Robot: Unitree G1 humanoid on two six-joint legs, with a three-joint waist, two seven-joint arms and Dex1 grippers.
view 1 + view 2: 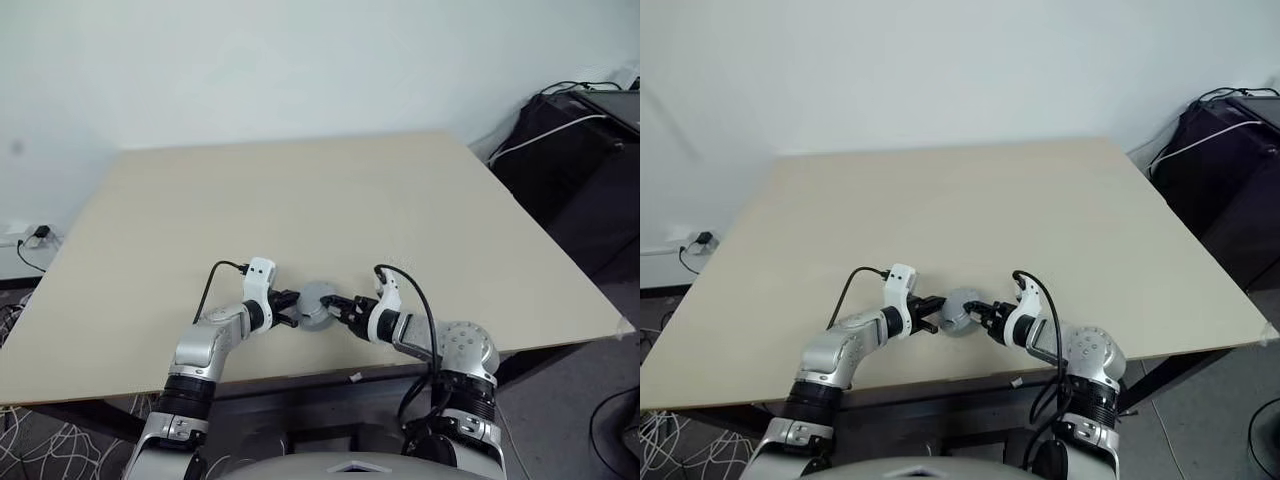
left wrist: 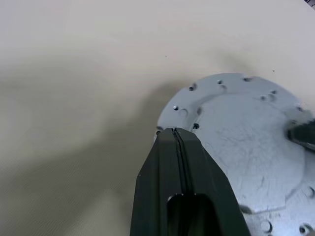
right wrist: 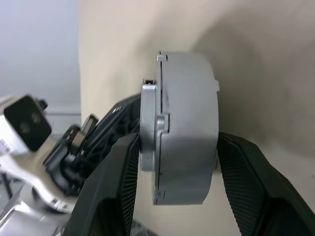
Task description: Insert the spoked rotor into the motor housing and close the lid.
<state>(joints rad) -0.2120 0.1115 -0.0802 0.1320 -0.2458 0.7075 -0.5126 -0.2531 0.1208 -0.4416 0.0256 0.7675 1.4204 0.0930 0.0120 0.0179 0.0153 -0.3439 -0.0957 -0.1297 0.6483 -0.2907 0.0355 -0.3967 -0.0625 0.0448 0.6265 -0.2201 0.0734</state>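
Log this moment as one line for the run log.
object: round silvery-grey metal motor housing, lid on, at beige table near edge | left gripper: shut, at its rim | right gripper: straddling housing sides

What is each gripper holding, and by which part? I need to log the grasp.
The right gripper clamps the silvery motor housing across its two flat faces. The shut left gripper meets its rim; whether it pinches it cannot be told.
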